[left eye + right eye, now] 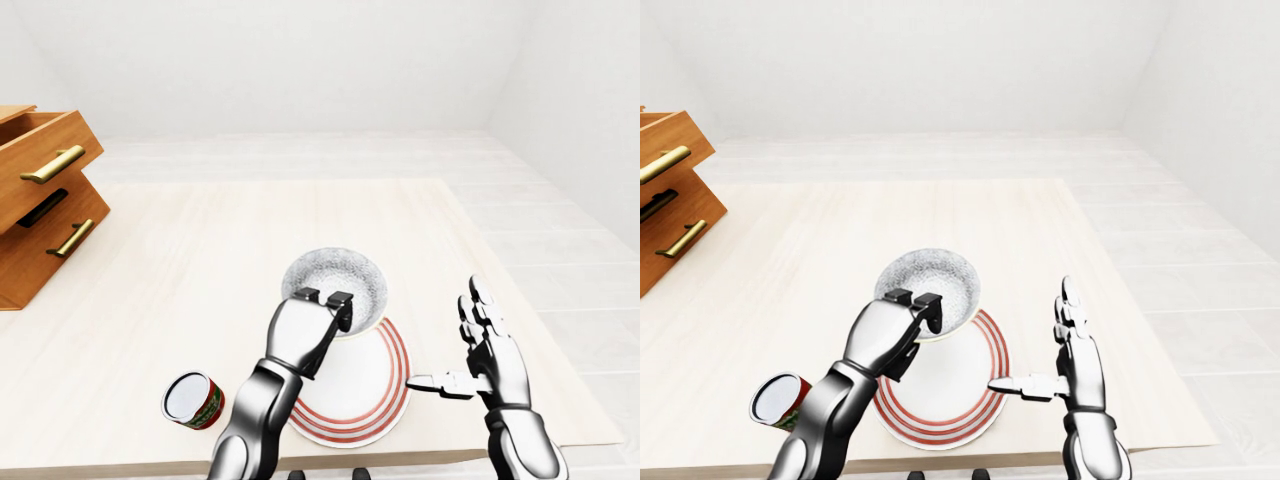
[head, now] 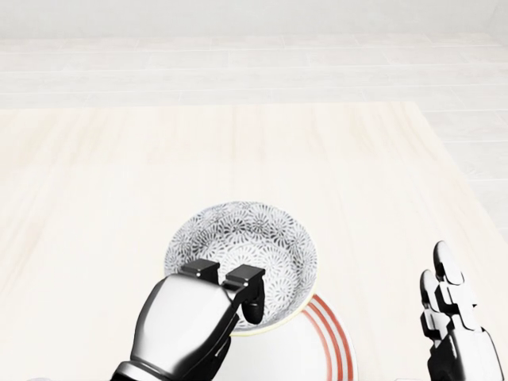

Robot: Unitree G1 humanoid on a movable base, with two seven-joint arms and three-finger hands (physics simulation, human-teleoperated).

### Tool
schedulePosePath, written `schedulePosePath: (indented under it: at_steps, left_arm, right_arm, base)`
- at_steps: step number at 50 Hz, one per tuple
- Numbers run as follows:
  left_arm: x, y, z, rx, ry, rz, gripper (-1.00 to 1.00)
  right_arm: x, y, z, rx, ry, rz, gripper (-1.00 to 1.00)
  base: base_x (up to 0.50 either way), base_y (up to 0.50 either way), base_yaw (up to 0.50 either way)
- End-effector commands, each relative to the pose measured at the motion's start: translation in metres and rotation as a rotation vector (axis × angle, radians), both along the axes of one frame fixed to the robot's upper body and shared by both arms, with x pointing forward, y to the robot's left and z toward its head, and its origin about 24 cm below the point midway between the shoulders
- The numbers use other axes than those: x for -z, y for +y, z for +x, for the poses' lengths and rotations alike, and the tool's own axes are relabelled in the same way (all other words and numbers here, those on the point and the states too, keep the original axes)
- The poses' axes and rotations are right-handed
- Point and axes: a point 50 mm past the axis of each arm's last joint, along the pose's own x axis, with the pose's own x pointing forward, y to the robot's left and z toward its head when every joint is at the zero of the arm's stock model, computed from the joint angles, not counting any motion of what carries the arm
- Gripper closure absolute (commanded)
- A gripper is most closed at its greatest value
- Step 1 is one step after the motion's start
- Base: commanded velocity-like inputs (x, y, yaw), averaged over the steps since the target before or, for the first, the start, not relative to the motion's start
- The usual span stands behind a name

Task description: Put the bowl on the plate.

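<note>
Bowl held over the plate's far rim

The left hand is clamped on the bowl; bring it to the middle of the plate, lower it flat, then release.

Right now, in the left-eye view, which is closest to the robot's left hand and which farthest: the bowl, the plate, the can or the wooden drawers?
From the left hand:
1. Bowl: its fingers grip the rim.
2. Plate: just below, under the bowl's lower edge.
3. Can: standing lower left, near the table edge.
4. Drawers: far left, one open.
</note>
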Motion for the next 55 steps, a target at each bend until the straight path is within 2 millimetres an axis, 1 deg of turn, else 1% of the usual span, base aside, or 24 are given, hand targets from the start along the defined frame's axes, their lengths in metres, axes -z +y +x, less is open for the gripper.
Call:
schedulePosePath:
  at_steps: [1,7,20,34,42,55]
  left_arm:
    - [0.007,-0.003,-0.007,0.014,-0.006,-0.038,1.0]
    - [0.016,-0.005,-0.011,0.019,0.012,-0.03,1.0]
    - [0.026,-0.008,-0.019,0.028,0.044,-0.022,1.0]
    - [0.037,-0.009,-0.022,0.035,0.069,-0.013,1.0]
    - [0.041,-0.009,-0.024,0.035,0.081,-0.016,1.0]
    - [0.04,-0.01,-0.027,0.038,0.083,-0.022,1.0]
  right_arm:
    - [0.004,-0.003,-0.004,0.01,0.023,0.003,-1.0]
    - [0.004,-0.004,-0.005,0.013,0.024,0.004,-1.0]
    - [0.007,-0.003,-0.004,0.011,0.034,0.007,-1.0]
    - [0.01,-0.002,-0.002,0.007,0.043,0.013,-1.0]
    - [0.012,-0.001,-0.002,0.005,0.051,0.017,-1.0]
    - [0.011,0.001,0.001,-0.001,0.045,0.014,-1.0]
  base:
    - [0.0,0.0,0.0]
    - [0.0,0.0,0.0]
    - [0.0,0.0,0.0]
    - [0.0,0.0,0.0]
    - [0.0,0.0,0.0]
    - [0.0,0.0,0.0]
